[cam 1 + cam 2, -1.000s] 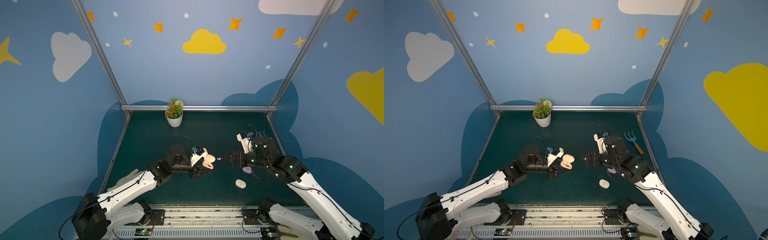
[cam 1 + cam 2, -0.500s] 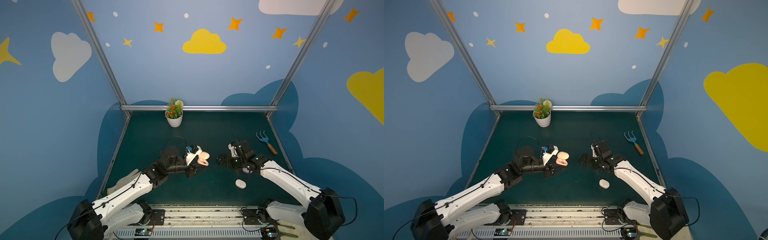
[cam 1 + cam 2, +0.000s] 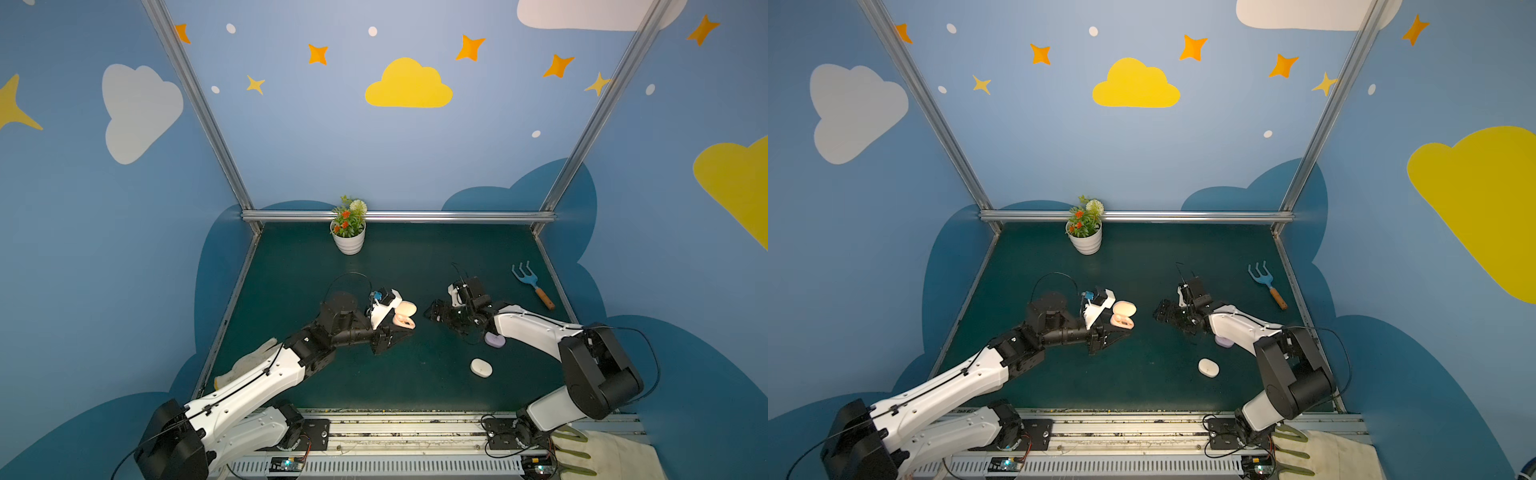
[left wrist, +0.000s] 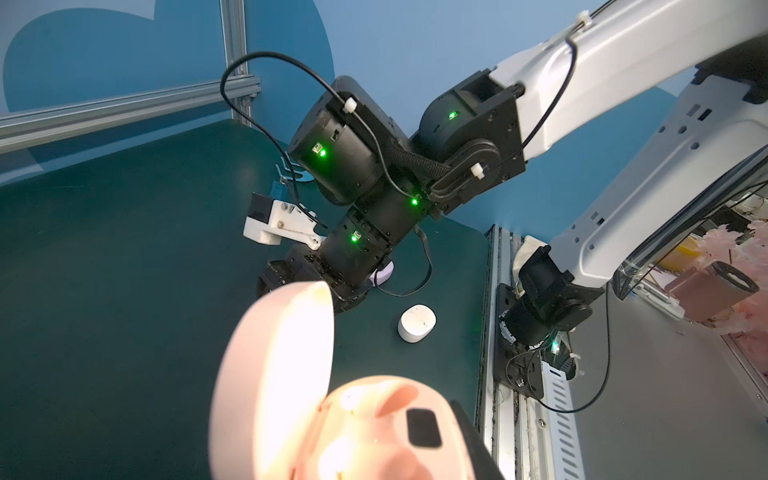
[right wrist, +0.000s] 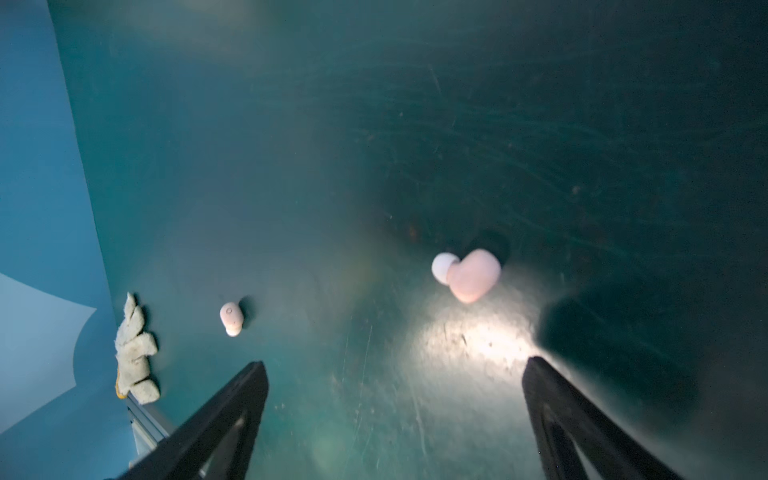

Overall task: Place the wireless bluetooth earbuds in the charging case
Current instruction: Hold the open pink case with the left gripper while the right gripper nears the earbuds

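Observation:
My left gripper (image 3: 395,327) is shut on a pink charging case (image 3: 405,314) with its lid open, held just above the green table near the middle. The left wrist view shows the raised lid (image 4: 282,374) and the base (image 4: 374,428) close up. My right gripper (image 3: 432,313) faces it, low over the table, and stands open (image 5: 395,365) with nothing between its fingers. A pale pink earbud (image 5: 469,274) lies on the table just ahead of its fingertips. A second, whitish earbud (image 5: 231,318) lies farther off. No earbuds can be made out in the top views.
A white case (image 3: 481,368) and a lilac case (image 3: 494,340) lie shut beside the right arm. A potted plant (image 3: 348,237) stands at the back. A blue hand rake (image 3: 532,284) lies at the right. A work glove (image 3: 245,368) lies under the left arm.
The right arm has folded down low and its gripper has slid left toward the middle. The left gripper has drawn back slightly to the left with the pink case.

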`<state>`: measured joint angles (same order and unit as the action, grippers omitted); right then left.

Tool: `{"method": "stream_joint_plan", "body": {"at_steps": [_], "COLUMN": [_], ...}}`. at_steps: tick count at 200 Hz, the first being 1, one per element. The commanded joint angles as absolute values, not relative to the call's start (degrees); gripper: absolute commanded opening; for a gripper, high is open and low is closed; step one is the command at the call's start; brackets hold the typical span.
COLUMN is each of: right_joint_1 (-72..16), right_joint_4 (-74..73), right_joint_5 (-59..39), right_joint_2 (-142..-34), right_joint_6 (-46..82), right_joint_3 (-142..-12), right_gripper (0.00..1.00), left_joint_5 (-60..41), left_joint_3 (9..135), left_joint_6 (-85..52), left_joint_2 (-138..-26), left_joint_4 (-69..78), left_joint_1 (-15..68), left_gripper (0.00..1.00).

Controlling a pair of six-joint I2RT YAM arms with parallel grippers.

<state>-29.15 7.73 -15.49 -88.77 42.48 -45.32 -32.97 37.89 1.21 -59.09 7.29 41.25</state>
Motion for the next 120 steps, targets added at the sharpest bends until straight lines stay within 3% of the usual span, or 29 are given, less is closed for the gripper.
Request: {"method": "stream_joint_plan", "body": {"at_steps": [1,120], "right_joint_1": [-28.46,-28.08], "right_joint_4": [4.91,2.63], "right_joint_5": [-16.59,-19.62], "right_joint_2": [-90.82,-96.90], "right_joint_6": [43.28,43.94], "right_joint_3": [-45.56,-50.08], "right_gripper": [0.93,0.89], "left_joint_5": [-32.70,-32.69], "left_joint_3": [37.71,37.62], "left_joint_6": [0.99,0.79], "left_joint_2": [-58.14,-57.73], "left_joint_4": [8.87,8.96], "left_joint_1": [40.91,40.32], "left_gripper": [0.14,0.13]}}
